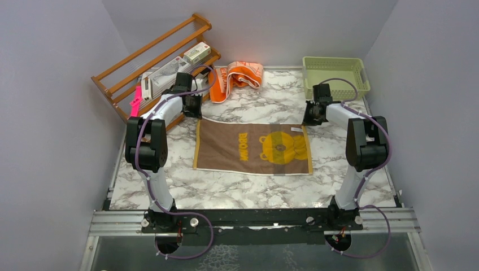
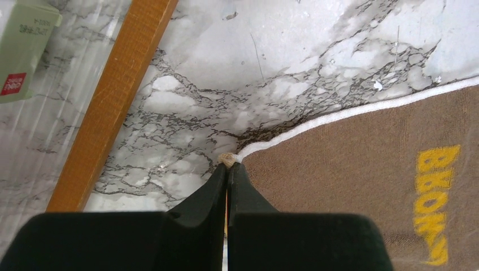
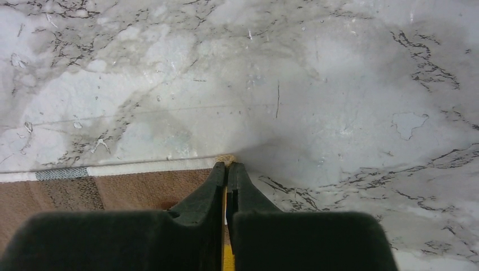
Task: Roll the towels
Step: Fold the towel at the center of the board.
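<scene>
Two towels are on the marble table (image 1: 226, 189). The nearer one, a brown towel (image 1: 251, 148) with a yellow bear and lettering, lies flat and spread in the middle, its long axis running left to right. At its far edge, each arm has a corner. The left gripper (image 2: 227, 169) is pinched tight on the far-left corner and the right gripper (image 3: 227, 169) on the far-right one. The cloth therefore stretches from both sets of fingers back toward the arm bases, so a roll would probably travel that way. Beyond the brown towel is one orange towel (image 1: 237, 78), seemingly bunched or loosely folded, beside one wooden rack (image 1: 152, 62). One green basket (image 1: 333, 58) is at the far right.
</scene>
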Robot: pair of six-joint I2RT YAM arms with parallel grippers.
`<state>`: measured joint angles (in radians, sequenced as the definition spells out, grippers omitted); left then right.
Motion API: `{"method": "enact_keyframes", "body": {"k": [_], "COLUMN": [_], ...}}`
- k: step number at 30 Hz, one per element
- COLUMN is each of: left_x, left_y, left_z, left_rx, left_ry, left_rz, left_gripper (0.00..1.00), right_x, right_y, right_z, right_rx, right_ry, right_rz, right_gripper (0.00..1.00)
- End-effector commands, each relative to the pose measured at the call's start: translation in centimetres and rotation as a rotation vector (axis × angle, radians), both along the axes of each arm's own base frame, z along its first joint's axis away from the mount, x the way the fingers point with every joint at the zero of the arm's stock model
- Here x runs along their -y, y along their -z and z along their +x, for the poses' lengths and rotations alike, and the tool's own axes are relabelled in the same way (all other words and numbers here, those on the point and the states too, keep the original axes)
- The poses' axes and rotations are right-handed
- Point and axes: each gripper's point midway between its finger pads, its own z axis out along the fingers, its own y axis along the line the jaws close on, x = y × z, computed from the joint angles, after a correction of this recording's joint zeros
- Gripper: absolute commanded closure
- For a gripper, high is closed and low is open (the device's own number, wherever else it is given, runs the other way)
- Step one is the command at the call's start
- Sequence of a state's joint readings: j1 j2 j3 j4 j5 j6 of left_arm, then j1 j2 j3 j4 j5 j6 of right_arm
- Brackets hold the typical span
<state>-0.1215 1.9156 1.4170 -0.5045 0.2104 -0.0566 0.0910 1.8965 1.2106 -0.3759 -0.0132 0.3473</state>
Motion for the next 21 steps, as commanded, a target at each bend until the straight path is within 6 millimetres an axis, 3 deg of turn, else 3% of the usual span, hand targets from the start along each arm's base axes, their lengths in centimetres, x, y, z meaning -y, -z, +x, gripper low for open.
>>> {"method": "enact_keyframes", "body": {"k": [1, 5, 9, 15, 18, 21], "left_x": [0.5, 1.0, 1.4, 1.4, 1.1, 1.1], "left_y": [-2.2, -4.0, -5.0, -5.2, -5.5, -6.0], "left_z": [1.8, 4.0, 6.3, 8.4, 8.5, 8.0], "left_rx": [0.057, 0.119, 0.177, 0.277, 0.339, 0.401], "left_ry": [0.017, 0.015, 0.010, -0.003, -0.028, -0.048], "left_rz": [-0.020, -0.038, -0.059, -0.060, -0.063, -0.086], "left_gripper": [1.00, 1.00, 1.00, 1.00, 1.00, 1.00], "right_x": [0.3, 0.8, 1.2, 3.4, 4.3, 4.8], "right_y": [-3.7, -8.3, -11.2, -14.1, -14.9, -14.2], "right_z": [1.5, 4.3, 6.7, 8.9, 8.9, 8.0], "right_rx": [0.085, 0.199, 0.268, 0.332, 0.359, 0.354], "right_ry": [0.032, 0.062, 0.075, 0.138, 0.169, 0.205], "right_rz": [-0.017, -0.034, -0.057, -0.119, -0.132, -0.141], "right_gripper": [0.99, 0.99, 0.99, 0.99, 0.99, 0.99]}}
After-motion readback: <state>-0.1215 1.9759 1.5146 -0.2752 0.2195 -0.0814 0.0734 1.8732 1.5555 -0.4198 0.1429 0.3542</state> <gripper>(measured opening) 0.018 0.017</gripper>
